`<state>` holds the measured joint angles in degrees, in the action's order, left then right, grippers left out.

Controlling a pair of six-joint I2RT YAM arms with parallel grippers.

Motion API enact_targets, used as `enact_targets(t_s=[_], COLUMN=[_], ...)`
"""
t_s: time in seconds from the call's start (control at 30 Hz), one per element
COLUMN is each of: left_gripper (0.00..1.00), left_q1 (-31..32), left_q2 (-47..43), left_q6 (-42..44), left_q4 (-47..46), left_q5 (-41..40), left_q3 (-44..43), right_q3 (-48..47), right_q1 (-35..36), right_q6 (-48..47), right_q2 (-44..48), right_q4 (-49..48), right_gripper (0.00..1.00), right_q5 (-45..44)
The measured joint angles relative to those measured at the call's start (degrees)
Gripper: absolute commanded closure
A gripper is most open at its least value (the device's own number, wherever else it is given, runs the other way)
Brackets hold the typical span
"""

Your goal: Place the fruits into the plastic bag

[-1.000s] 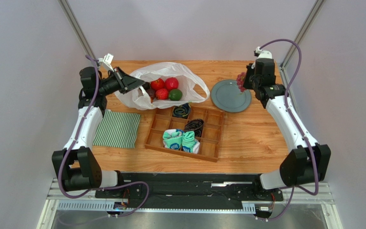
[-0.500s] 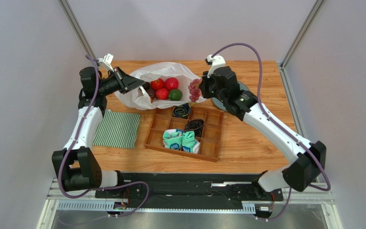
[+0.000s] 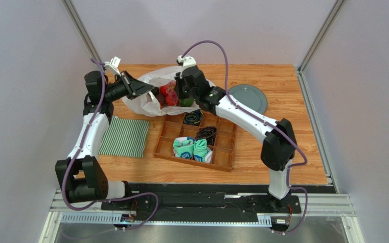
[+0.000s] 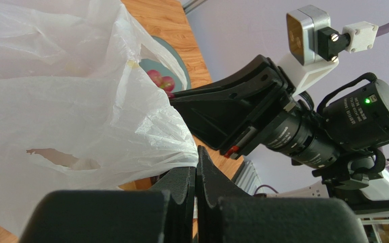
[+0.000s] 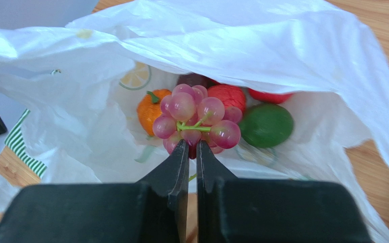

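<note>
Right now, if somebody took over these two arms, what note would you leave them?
The left jaws are shut on the rim of the thin white plastic bag, holding its mouth open.
The right jaws are shut on the purple-red grape bunch, held over the open bag.
Already inside: an orange ribbed fruit, red round fruits, a green round fruit.
Left to do: release the grapes into the bag.
</note>
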<state>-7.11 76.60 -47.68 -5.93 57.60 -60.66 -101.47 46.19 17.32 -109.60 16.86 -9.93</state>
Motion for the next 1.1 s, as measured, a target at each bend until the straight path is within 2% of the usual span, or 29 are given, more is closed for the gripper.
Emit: enact_targets(t_s=[0.3, 0.4, 0.43, 0.53, 0.57, 0.6, 0.63, 0.73, 0.97, 1.1], left_gripper=[1.0, 1.0, 1.0, 1.0, 1.0, 1.0, 1.0, 1.0, 1.0, 1.0], left_q1=[0.0, 0.0, 0.0, 0.0, 0.0, 0.0, 0.0, 0.0, 0.0, 0.0], left_q2=[0.0, 0.0, 0.0, 0.0, 0.0, 0.0, 0.0, 0.0, 0.0, 0.0], left_q6=[-0.2, -0.3, -0.3, -0.4, -0.5, -0.5, -0.5, -0.5, -0.5, -0.5], left_q4=[-0.3, -0.3, -0.3, -0.3, -0.3, -0.3, -0.3, -0.3, -0.3, -0.3], left_q5=[0.4, 0.4, 0.4, 0.4, 0.4, 0.4, 0.4, 0.4, 0.4, 0.4], left_q3=[0.0, 0.0, 0.0, 0.0, 0.0, 0.0, 0.0, 0.0, 0.0, 0.0], right_q3=[-14.3, -17.2, -18.1, -19.2, -19.3, -19.3, -19.3, -19.3, -19.2, -14.8], right_q1=[3.1, 3.3, 3.3, 3.3, 3.3, 3.3, 3.3, 3.2, 2.8, 2.3], right_q6=[2.1, 3.0, 3.3, 3.9, 4.0, 4.1, 4.3, 4.2, 3.8, 3.0], right_q2=[-13.5, -16.7, -17.7, -20.2, -20.7, -21.1, -21.5, -21.7, -21.5, -18.4], right_q4=[0.3, 1.1, 1.7, 3.3, 3.9, 4.3, 4.7, 6.0, 5.9, 5.0], right_gripper=[1.0, 0.95, 0.92, 0.74, 0.59, 0.51, 0.37, 0.23, 0.2, 0.21], right_q5=[2.2, 3.5, 3.8, 4.8, 5.0, 5.2, 5.4, 5.9, 6.0, 6.3])
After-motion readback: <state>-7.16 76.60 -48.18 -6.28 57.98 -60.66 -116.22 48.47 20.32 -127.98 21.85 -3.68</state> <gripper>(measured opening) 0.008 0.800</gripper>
